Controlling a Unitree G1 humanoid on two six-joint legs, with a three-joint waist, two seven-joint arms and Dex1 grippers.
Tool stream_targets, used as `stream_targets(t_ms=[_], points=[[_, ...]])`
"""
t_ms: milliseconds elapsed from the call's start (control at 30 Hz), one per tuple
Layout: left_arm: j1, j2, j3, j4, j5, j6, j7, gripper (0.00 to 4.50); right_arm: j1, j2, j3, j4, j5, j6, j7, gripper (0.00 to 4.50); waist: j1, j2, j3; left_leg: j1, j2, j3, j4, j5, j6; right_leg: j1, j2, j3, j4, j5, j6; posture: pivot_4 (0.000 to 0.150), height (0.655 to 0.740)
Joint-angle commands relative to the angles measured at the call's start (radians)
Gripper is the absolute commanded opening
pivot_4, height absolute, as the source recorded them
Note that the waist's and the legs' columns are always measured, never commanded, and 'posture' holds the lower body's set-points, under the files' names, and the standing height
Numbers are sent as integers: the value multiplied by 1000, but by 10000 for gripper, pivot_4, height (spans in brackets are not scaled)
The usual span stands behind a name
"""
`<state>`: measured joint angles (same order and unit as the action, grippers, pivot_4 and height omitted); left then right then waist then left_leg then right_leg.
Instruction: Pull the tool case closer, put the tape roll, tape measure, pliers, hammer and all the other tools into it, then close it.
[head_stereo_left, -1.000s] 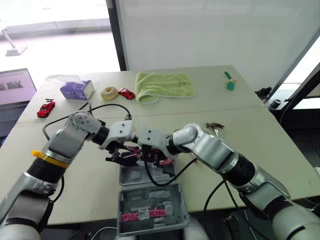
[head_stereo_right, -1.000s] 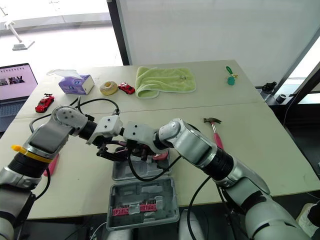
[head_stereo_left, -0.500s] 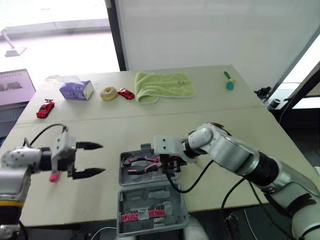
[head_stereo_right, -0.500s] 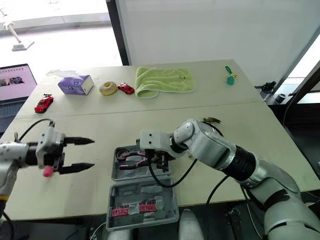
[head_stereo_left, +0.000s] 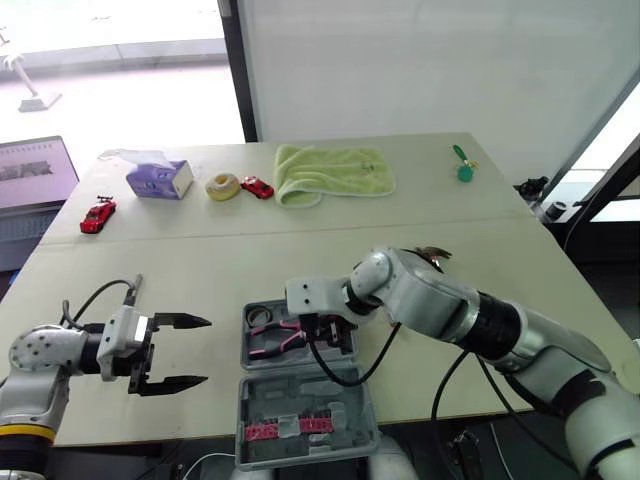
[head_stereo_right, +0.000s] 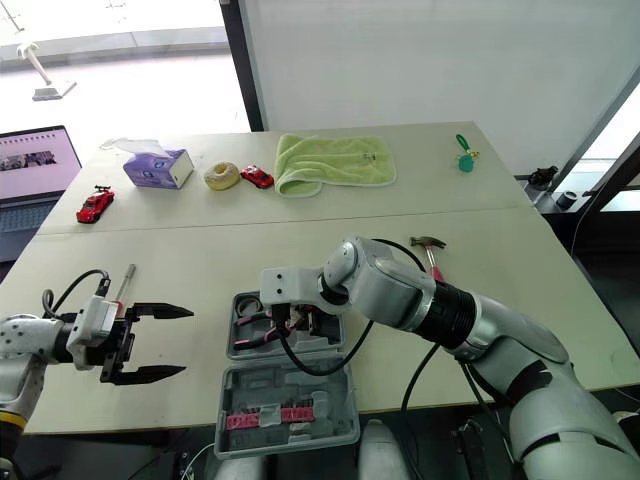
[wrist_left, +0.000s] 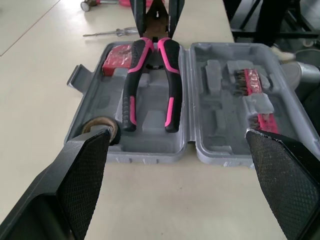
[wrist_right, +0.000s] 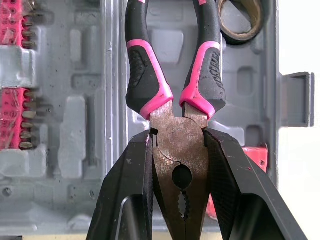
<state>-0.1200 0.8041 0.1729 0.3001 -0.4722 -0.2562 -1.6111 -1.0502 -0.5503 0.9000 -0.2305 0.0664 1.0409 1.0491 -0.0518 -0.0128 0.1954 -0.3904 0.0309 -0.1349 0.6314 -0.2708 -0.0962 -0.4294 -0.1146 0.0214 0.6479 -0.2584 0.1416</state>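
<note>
Your right gripper (wrist_right: 177, 135) pinched the pliers (wrist_left: 150, 75) by their metal head, down in the tool case (wrist_left: 95, 100); likely rigid, weighty, slippery there. Your left gripper (head_stereo_left: 204, 351) gaped wide beside the case.

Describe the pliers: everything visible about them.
The pliers have a dull brownish metal head with a serrated oval opening, and black handles with pink trim, slightly spread. The right gripper clamps the head between its jaws, while the handles lie in the open case, in the half without the bit rack. The handle ends point toward the tape roll in that half's corner. One end is close to it, but contact cannot be told.
</note>
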Motion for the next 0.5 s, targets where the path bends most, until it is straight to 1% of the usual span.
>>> stream_targets(t_ms=[33,233,500], points=[[-16,4,7,17,-24,-22,-3,45000,-30,20,-3,-14,-15,-10,13,9779,1,0,0,0,0,0,0,0,0,0,0,0,0,0,0,1500,7400],[-33,6,3,34,-18,-23,-3,45000,-16,47,17,24,-39,-24,12,9779,-7,0,0,0,0,0,0,0,0,0,0,0,0,0,0,1500,7400],[-60,5,20,-1,-25,22,9,45000,-5,74,30,84,-66,-53,12,9779,-21,0,0,0,0,0,0,0,0,0,0,0,0,0,0,1500,7400]])
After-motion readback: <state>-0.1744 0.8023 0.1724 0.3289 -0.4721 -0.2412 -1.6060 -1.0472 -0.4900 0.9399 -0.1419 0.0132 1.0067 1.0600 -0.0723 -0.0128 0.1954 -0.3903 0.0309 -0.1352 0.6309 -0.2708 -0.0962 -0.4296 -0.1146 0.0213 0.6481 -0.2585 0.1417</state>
